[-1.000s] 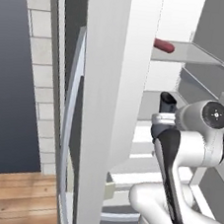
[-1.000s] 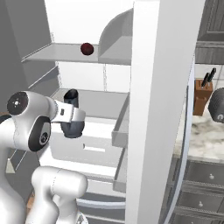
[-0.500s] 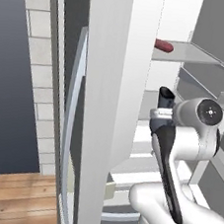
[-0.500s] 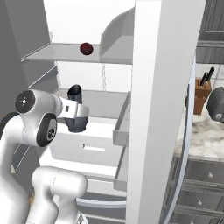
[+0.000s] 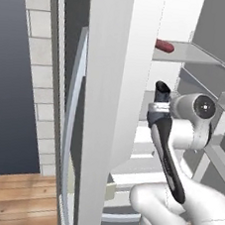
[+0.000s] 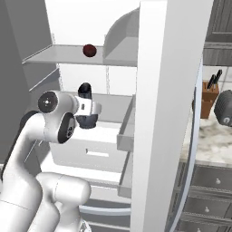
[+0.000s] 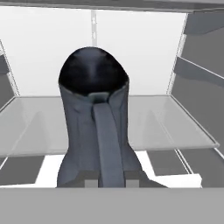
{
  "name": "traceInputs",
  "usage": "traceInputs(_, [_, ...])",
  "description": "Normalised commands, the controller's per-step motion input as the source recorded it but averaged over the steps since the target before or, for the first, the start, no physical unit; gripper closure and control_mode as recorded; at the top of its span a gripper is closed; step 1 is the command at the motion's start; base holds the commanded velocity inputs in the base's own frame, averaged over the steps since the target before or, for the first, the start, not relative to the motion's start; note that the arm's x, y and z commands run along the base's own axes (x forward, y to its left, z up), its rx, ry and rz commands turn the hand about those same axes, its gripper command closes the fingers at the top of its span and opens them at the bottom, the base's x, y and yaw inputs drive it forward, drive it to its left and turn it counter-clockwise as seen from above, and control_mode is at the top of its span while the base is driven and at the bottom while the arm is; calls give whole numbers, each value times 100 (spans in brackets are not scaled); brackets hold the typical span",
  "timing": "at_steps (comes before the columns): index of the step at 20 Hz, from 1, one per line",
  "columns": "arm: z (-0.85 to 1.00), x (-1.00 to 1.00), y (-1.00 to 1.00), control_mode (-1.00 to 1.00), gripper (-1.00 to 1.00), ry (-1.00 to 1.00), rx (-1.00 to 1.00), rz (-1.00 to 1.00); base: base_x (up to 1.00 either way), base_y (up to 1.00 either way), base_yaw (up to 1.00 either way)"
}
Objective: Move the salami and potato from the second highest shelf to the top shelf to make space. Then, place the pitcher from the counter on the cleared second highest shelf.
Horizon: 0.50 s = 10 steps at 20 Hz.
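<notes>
Salami point(image 5: 164, 45): dark red, lying flat on the top shelf point(image 5: 199, 56). Pitcher point(image 7: 95, 127): dark grey, upright, in front of the second highest shelf point(image 7: 170, 122), between my jaws.

fridge door point(image 6: 167, 113): white, open, edge-on, runs top to bottom of the right base view.
door handle point(image 5: 71, 129): long grey curved bar on the door's outer face.
white drawer box point(image 6: 90, 152): low in the fridge, slot handle on its front edge.
knife block point(image 6: 209, 93): wooden, dark handles sticking up, at the back edge of the worktop beside the door.
brick wall point(image 5: 39, 70): pale grey, left of the fridge.
wood floor point(image 5: 14, 197): at the wall's foot.
</notes>
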Motion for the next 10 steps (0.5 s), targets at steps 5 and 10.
traceInputs(5, [-22, 63, 0, -100, 100, 2, 0, 15, 0, 0, 0])
traceInputs(10, [-34, 65, 0, -100, 100, -1, 0, 12, 0, 0, 0])
